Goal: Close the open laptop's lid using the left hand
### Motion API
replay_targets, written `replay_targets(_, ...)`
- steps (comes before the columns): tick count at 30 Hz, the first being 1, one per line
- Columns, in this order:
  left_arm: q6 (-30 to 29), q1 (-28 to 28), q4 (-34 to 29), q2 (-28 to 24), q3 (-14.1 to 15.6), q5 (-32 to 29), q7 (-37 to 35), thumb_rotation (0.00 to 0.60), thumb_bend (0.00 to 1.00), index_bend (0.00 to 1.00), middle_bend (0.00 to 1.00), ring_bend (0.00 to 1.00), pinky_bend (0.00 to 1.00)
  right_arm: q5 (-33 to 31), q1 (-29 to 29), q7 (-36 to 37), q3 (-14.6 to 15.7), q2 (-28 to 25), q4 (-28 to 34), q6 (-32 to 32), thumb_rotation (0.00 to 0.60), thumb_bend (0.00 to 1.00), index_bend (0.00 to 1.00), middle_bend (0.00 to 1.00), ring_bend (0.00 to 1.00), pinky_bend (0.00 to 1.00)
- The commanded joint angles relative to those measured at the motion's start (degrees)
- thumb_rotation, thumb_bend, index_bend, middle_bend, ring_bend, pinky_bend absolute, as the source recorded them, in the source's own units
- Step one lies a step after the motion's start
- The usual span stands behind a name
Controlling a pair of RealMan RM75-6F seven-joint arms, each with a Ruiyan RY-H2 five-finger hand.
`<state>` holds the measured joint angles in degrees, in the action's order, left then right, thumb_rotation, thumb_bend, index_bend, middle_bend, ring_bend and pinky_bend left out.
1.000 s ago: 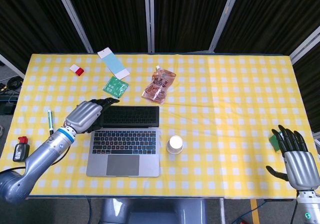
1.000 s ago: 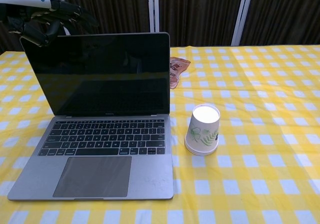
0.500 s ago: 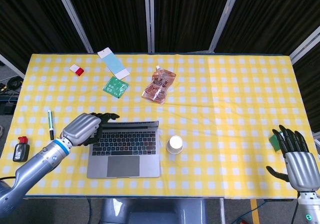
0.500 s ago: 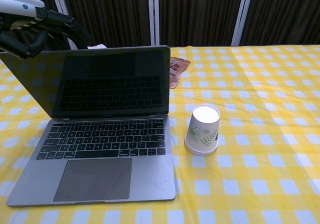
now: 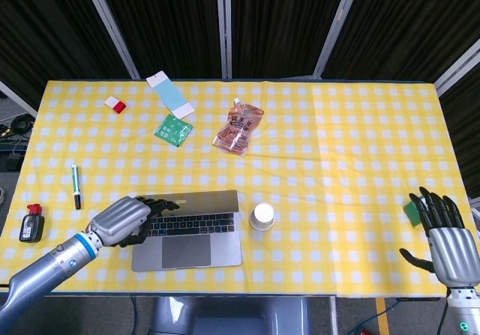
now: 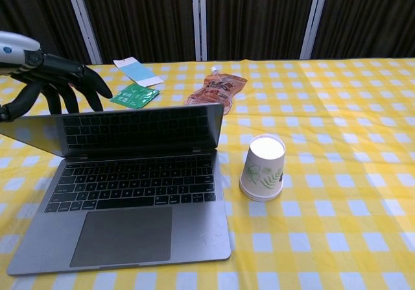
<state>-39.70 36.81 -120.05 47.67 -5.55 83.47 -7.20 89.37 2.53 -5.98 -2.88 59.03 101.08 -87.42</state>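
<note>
A grey laptop (image 5: 187, 230) (image 6: 136, 202) lies near the table's front edge, its lid (image 6: 123, 129) tilted well forward over the keyboard, roughly half shut. My left hand (image 5: 126, 221) (image 6: 48, 85) rests with spread fingers on the lid's upper left back, pressing it down, and holds nothing. My right hand (image 5: 444, 237) stays at the table's far right front, fingers apart and empty, away from the laptop; the chest view does not show it.
An upside-down paper cup (image 5: 262, 216) (image 6: 262, 167) stands just right of the laptop. Behind lie a snack pouch (image 5: 238, 127), a green packet (image 5: 173, 130) and a blue-white card (image 5: 169, 94). A pen (image 5: 76, 186) and small black-red item (image 5: 31, 223) sit left.
The left hand has pushed the lid forward and down, from upright through a slight tilt to about half shut. The hand moved toward the front edge. The right hand stayed still.
</note>
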Motion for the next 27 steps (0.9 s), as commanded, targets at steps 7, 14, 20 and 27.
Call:
replay_targets(7, -0.41, -1.18, 1.84, 4.54, 4.24, 4.83, 1.11, 0.6, 1.0, 0.15, 0.19, 0.26, 0.3, 0.09, -0.07, 0.19, 0.01, -0.11, 0.07, -0.17, 0.6, 0.0, 0.0, 0.0, 0.0, 0.0)
replay_targets(14, 0.69, -1.09, 5.1, 10.62, 6.6, 3.59, 4.49, 0.6, 1.0, 0.15, 0.19, 0.26, 0.3, 0.12, -0.09, 0.19, 0.04, -0.13, 0.08, -0.2, 0.6, 0.0, 0.0, 0.0, 0.0, 0.0)
replay_targets(20, 1.07, -1.15, 10.64, 18.21, 7.76, -0.02, 8.94, 0.6, 1.0, 0.15, 0.19, 0.26, 0.3, -0.13, -0.03, 0.15, 0.01, -0.05, -0.02, 0.01, 0.6, 0.0, 0.0, 0.0, 0.0, 0.0)
replay_targets(27, 1.87, -0.8, 13.32, 22.22, 8.61, -3.21, 11.48, 0.6, 1.0, 0.15, 0.19, 0.26, 0.3, -0.3, 0.03, 0.13, -0.04, -0.01, -0.1, 0.14, 0.6, 0.0, 0.0, 0.0, 0.0, 0.0)
